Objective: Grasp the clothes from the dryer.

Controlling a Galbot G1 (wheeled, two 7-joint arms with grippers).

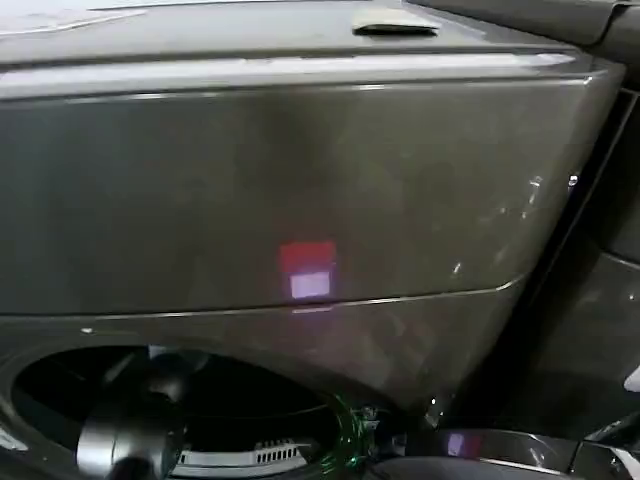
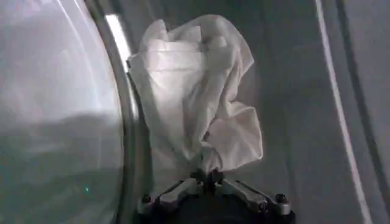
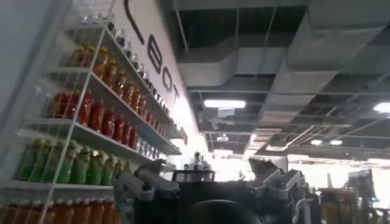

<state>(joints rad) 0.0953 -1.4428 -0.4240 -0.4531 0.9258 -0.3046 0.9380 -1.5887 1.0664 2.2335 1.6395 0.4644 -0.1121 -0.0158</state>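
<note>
- The dryer (image 1: 300, 200) takes up nearly the whole head view: a bronze-grey front panel with a red and white reflection near its middle and the dark round opening (image 1: 170, 410) at the lower left.
- The left arm (image 1: 130, 440) reaches into that opening, its dark rounded link seen at the lower edge of the head view.
- In the left wrist view the left gripper (image 2: 210, 176) is clenched on the clothes (image 2: 195, 85), a white, creased fabric bundle; the fingers meet at a pinch on its lower folds.
- The bundle rises from the pinch and fans out above it in loose folds, with a smaller flap hanging to one side near the gripper.
- The clothes sit just beside the curved metal rim of the drum (image 2: 125, 109), against grey inner wall.
- The right gripper (image 3: 210, 182) points up toward the ceiling (image 3: 274, 67), well away from the dryer; its two fingers stand spread apart with nothing between them.
- Beside it, shelves (image 3: 91, 128) carry rows of coloured drink bottles (image 3: 103, 115) in red, orange and green.
</note>
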